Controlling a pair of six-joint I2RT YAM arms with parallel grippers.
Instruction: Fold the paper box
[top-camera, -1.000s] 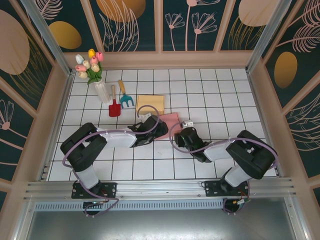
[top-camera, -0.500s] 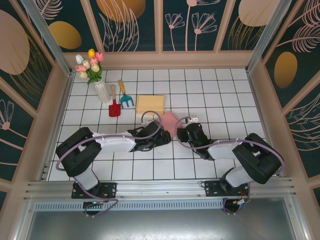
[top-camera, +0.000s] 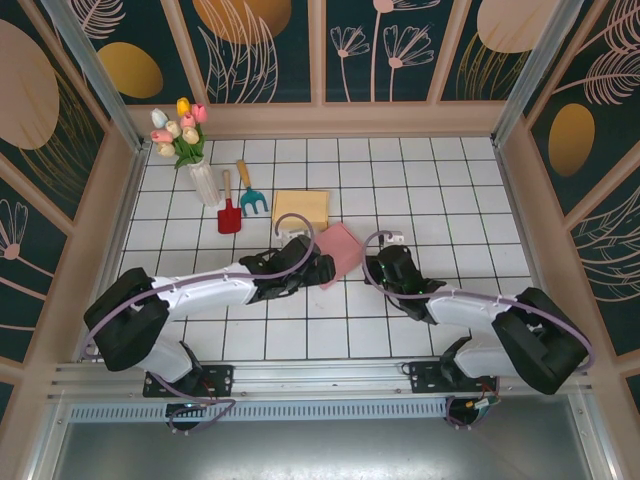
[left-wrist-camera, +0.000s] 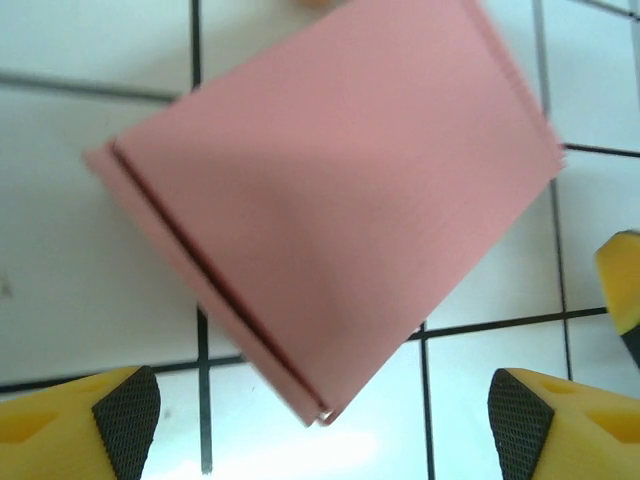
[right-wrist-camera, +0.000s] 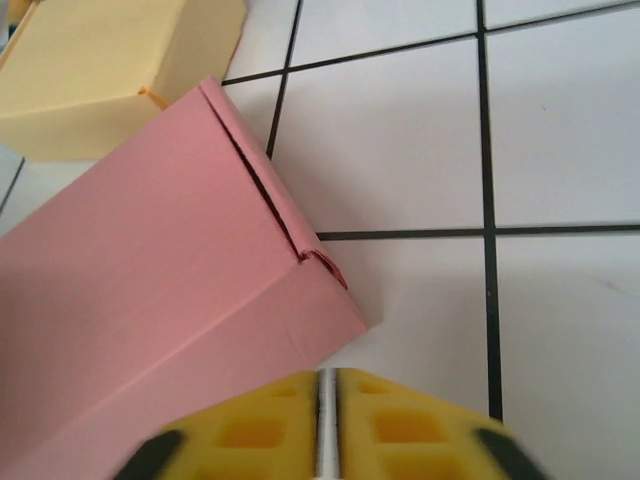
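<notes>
Pink box (top-camera: 342, 248) flat on the tiles (top-camera: 450, 200), a gripper on either side

The pink box lies mid-table, just in front of the yellow box (top-camera: 300, 208), one seam running along its top. Left gripper (left-wrist-camera: 320, 415) is low at its left side, jaws spread wide, the box's corner pointing into the gap, nothing pinched. Right gripper (right-wrist-camera: 327, 395) sits right at the box's other corner, jaws pressed together on nothing; can't tell whether it touches the box
</notes>
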